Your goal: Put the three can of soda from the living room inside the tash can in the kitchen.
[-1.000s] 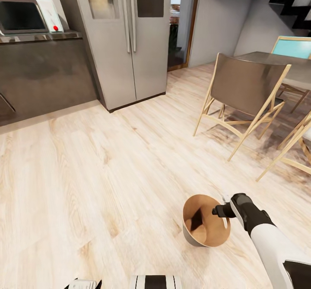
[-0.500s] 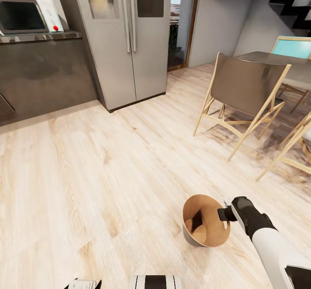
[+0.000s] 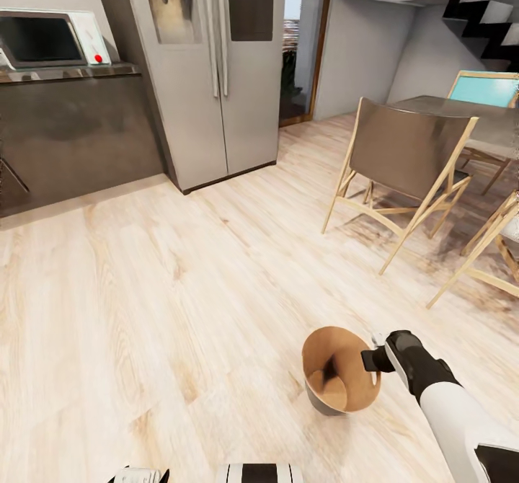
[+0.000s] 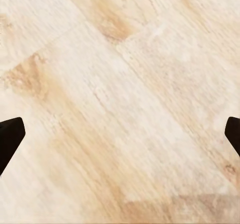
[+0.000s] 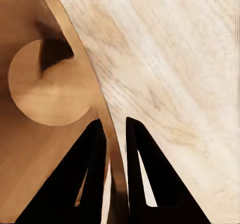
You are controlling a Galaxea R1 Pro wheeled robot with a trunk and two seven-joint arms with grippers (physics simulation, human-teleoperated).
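While the small round tapered bin (image 3: 339, 375), pale grey outside and brown inside, is sitting on the light wood floor (image 3: 180, 288) near the tan chair (image 3: 404, 158), the right gripper (image 5: 116, 139) is pinching its rim; the left gripper's (image 4: 120, 139) fingers are spread wide.

You're in a home kitchen-diner: a steel double-door fridge (image 3: 216, 72) stands on light wood flooring (image 3: 144, 288), a microwave (image 3: 50, 36) on the dark counter (image 3: 72, 119) beside it, dining chairs (image 3: 404, 158) opposite.
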